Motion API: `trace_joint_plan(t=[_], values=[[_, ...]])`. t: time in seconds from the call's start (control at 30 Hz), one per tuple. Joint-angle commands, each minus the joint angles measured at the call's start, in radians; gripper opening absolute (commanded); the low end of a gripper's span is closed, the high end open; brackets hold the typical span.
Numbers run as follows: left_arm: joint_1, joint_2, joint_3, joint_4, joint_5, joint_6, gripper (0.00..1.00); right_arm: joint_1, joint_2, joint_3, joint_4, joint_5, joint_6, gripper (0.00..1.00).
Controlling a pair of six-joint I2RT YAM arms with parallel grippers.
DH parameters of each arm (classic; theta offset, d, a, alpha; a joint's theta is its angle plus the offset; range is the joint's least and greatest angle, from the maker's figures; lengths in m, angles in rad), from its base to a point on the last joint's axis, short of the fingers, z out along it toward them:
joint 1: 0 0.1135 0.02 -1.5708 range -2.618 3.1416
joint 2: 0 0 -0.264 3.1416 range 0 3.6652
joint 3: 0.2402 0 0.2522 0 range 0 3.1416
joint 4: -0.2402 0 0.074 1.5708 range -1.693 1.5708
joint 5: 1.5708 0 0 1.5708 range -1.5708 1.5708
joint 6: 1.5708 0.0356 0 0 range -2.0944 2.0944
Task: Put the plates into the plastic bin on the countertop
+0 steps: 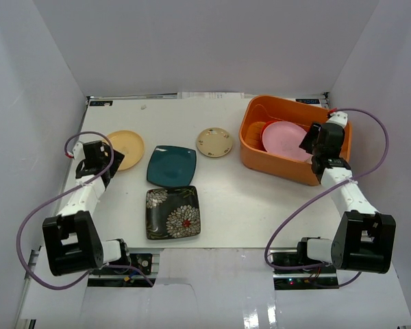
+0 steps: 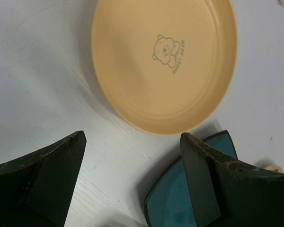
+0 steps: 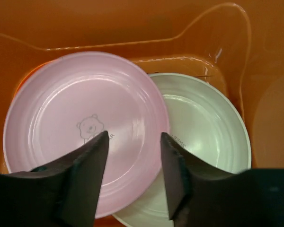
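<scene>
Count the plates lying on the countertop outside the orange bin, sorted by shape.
Round: 2 (yellow plate, small tan plate)
Square: 2 (teal plate, black floral plate)
Total: 4

The pink plate (image 3: 85,109) covers the left part of the cream plate (image 3: 206,127) under it.

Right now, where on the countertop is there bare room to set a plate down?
Bare countertop lies between the floral plate and the orange bin, and along the far edge behind the tan plate. Crowded at left: yellow plate, teal plate and floral plate sit close together.
</scene>
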Motion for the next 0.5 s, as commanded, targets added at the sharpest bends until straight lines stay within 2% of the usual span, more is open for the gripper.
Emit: trace_joint_plan(t=[0.0, 0.1, 0.23, 0.33, 0.37, 0.43, 0.47], values=[[0.048, 0.064, -0.009, 0.067, 0.025, -0.041, 0.91, -0.001, -0.045, 0.003, 0.049, -0.068, 0.003, 0.56], [0.092, 0.165, -0.004, 0.131, 0.077, -0.052, 0.89, -0.001, -0.099, 0.003, 0.039, -0.122, 0.014, 0.58], [0.103, 0.292, 0.037, 0.165, 0.112, -0.051, 0.77, 0.002, -0.191, -0.012, 0.035, -0.270, 0.037, 0.58], [0.105, 0.331, 0.049, 0.193, 0.100, -0.055, 0.69, 0.019, -0.269, -0.030, 0.039, -0.349, 0.061, 0.58], [0.105, 0.343, 0.052, 0.199, 0.096, -0.055, 0.63, 0.029, -0.290, -0.029, 0.032, -0.375, 0.067, 0.58], [0.105, 0.380, 0.068, 0.207, 0.093, -0.055, 0.40, 0.097, -0.301, -0.029, 0.029, -0.439, 0.084, 0.57], [0.105, 0.395, 0.078, 0.207, 0.094, -0.055, 0.17, 0.164, -0.312, -0.046, 0.045, -0.447, 0.092, 0.57]])
